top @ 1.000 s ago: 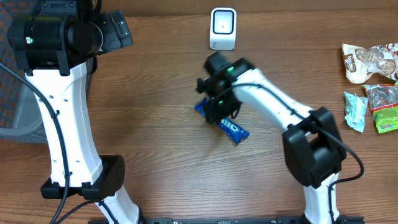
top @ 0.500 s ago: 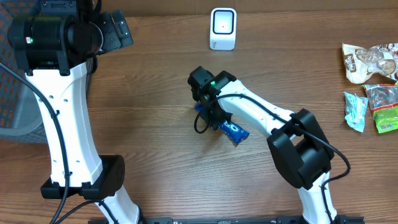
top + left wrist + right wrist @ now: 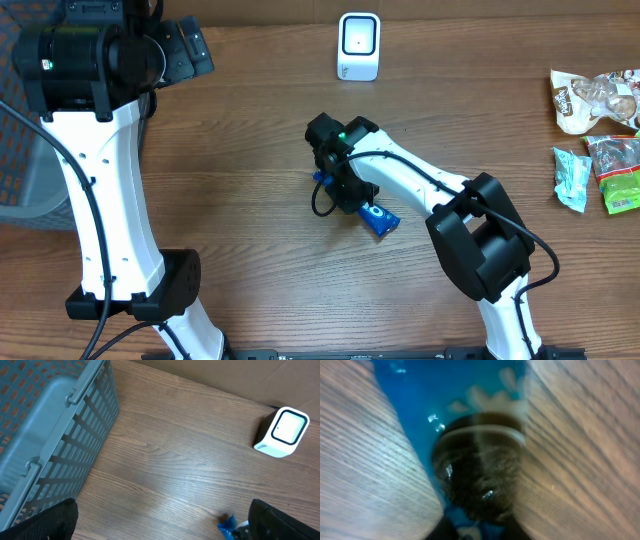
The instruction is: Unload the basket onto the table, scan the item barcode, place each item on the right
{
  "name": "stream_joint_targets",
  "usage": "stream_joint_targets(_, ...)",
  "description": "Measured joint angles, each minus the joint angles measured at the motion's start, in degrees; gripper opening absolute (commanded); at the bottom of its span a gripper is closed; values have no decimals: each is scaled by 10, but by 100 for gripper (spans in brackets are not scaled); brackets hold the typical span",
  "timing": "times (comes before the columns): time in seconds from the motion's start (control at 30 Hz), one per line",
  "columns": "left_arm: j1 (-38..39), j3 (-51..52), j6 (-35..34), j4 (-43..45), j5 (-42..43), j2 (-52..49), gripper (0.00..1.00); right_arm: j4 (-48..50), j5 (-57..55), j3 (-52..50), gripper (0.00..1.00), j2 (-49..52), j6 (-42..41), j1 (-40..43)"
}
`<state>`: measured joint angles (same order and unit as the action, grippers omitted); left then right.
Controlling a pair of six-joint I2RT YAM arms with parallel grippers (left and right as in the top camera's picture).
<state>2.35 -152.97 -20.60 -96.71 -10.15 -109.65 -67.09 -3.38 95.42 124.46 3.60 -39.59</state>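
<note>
The item is a blue snack packet [image 3: 379, 219] lying aslant on the wooden table near the middle. My right gripper [image 3: 344, 193] is pressed down over its upper left end. In the right wrist view the packet [image 3: 415, 405], with a dark cookie printed on it, fills the frame, and my right gripper [image 3: 480, 532] is shut on its upper left end. No barcode shows. The white scanner [image 3: 359, 45] stands at the back edge, also in the left wrist view as the scanner [image 3: 281, 431]. My left gripper [image 3: 165, 530] hangs open and empty high at the left, with the packet's tip [image 3: 227, 525] by its right finger only in the left wrist view.
A grey slatted basket [image 3: 45, 435] sits on the table's left side. Three more snack bags lie at the far right: a beige one [image 3: 590, 100], a teal one [image 3: 571, 178] and a red-green one [image 3: 620, 172]. The left arm's white column [image 3: 105, 200] stands at front left.
My right gripper moved left and down onto the packet's upper left end and its jaws closed on it. The packet shifted slightly. The left arm has not moved.
</note>
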Motion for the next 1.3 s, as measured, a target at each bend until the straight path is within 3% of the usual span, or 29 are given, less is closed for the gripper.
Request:
stream_joint_targets(0.3,0,0,0,0,0,0,100,-70,146,29,4,0,19,51)
stream_joint_targets(0.53,0,0,0,0,0,0,100,-125,434,59,4,0,143,174)
stream_joint_targets(0.7,0,0,0,0,0,0,100,-126,573,49,4,0,220,284)
stream_joint_targets(0.73,0,0,0,0,0,0,100,-124,591,41,10,0,231,302)
stream_joint_targets(0.8,0,0,0,0,0,0,100,-118,609,21,45,0,243,321)
stream_joint_targets(0.87,0,0,0,0,0,0,100,-106,620,-3,73,0,254,327)
stream_joint_targets(0.9,0,0,0,0,0,0,100,-100,619,-12,78,0,255,326)
stream_joint_targets(1.3,0,0,0,0,0,0,100,-70,502,-16,77,0,168,305)
